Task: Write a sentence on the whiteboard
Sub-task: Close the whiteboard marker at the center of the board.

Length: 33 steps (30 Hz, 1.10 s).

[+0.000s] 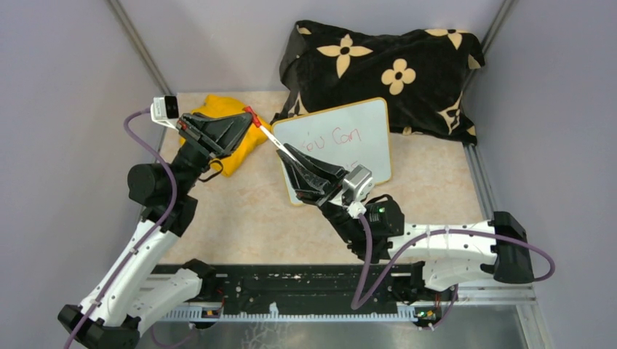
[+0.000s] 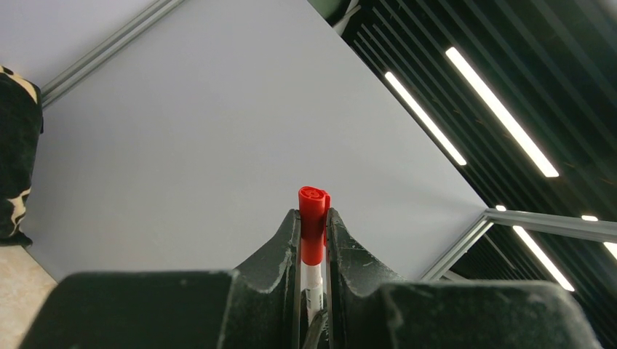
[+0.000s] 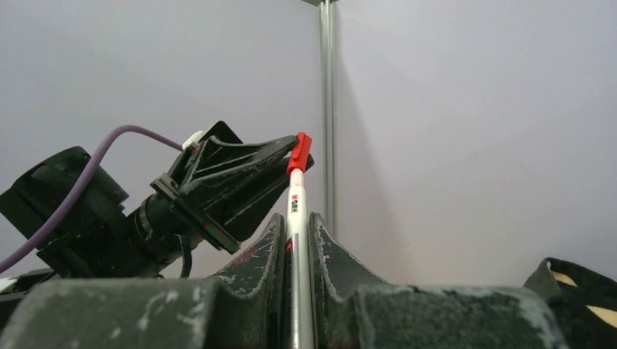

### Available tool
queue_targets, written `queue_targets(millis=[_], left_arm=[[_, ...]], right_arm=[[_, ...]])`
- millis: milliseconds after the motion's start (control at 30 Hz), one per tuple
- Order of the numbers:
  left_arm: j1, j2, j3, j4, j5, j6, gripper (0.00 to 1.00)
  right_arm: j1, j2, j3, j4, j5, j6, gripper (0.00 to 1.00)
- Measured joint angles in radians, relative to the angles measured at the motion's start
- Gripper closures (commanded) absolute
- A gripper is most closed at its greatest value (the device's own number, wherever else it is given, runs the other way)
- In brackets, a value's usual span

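- Whiteboard [image 1: 367,120]: lies on the worktop [image 1: 240,211], far edge against a black flowered cushion [image 1: 393,65].
- Sentence [image 1: 336,138]: thin red writing on the whiteboard; one line and part of a second show, only partly legible.
- Marker [image 1: 275,137]: slants above the whiteboard's left edge.
- Right pincer [image 1: 289,156]: clamped on the marker's barrel, over the whiteboard's near-left part.
- Left pincer [image 1: 249,118]: clamped on the red cap [image 2: 313,218], just left of the whiteboard.
- Yellow cloth [image 1: 218,105]: left of the whiteboard.

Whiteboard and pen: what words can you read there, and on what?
"You Can": red handwriting on the whiteboard; its first letter is faint.
Red print on the marker's barrel: too small to read.
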Motion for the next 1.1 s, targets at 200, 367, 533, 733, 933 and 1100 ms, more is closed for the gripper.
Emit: queue_targets(millis=[200,367,533,733,933,1100], left_arm=[[0.0,0.01,0.0,0.021,-0.003,-0.019,1.0],[0.0,0.016,0.0,0.035,-0.017,-0.033,1.0],[0.0,0.018,0.0,0.047,-0.029,-0.04,1.0],[0.0,0.019,0.0,0.052,-0.029,-0.041,1.0],[0.0,0.02,0.0,0.052,-0.027,-0.041,1.0],[0.0,0.03,0.0,0.055,-0.009,-0.044,1.0]], right_arm=[[0.002,0.048,0.03,0.047,0.017,-0.016,1.0],[0.002,0.105,0.069,0.105,0.035,-0.035,1.0],[0.002,0.164,0.109,0.172,0.052,-0.048,1.0],[0.005,0.199,0.128,0.217,0.063,-0.054,1.0],[0.005,0.202,0.129,0.223,0.063,-0.053,1.0],[0.005,0.202,0.133,0.216,0.072,-0.052,1.0]])
